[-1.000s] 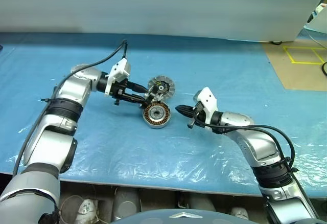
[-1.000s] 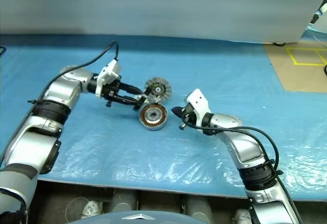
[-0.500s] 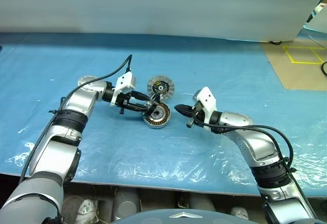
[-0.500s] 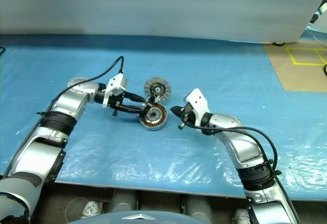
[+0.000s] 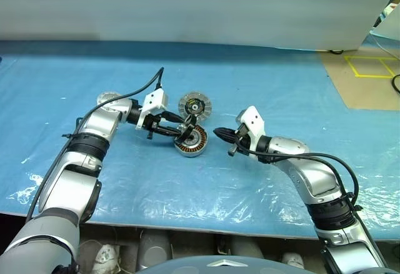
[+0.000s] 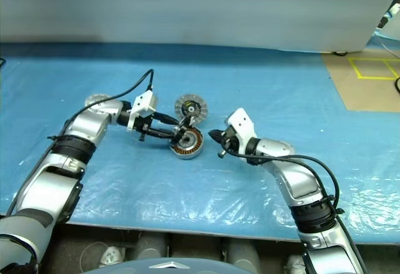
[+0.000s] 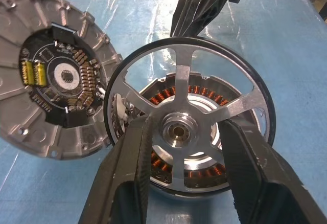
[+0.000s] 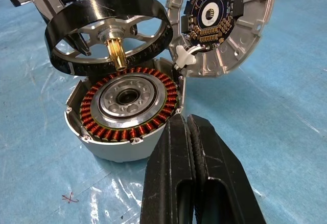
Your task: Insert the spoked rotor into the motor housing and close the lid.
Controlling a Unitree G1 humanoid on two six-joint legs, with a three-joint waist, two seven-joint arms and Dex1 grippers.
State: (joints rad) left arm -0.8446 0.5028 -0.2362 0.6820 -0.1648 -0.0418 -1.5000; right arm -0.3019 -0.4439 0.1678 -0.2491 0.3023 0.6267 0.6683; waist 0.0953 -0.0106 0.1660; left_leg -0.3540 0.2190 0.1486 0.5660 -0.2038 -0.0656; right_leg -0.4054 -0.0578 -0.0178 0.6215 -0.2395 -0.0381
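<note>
My left gripper (image 7: 184, 132) is shut on the spoked rotor (image 8: 107, 32), with one finger on each side of its silver hub. The black-rimmed rotor hangs tilted just above the motor housing (image 8: 127, 111), and its brass toothed shaft points down at the housing's grey centre. The housing (image 5: 190, 140) sits on the blue sheet with its copper windings exposed. The lid (image 5: 195, 106) stands open at the housing's far edge, circuit face showing. My right gripper (image 5: 217, 132) is shut and empty, close to the housing's right side and apart from it.
A wrinkled blue plastic sheet (image 5: 262, 80) covers the table. A tan patch with yellow tape (image 5: 369, 74) lies at the far right. The table's front edge (image 5: 187, 224) runs below both arms. A pale wall stands behind the table.
Over the first half second my left gripper came down with the rotor until it hung just over the housing, then held still. The right arm has not moved.
</note>
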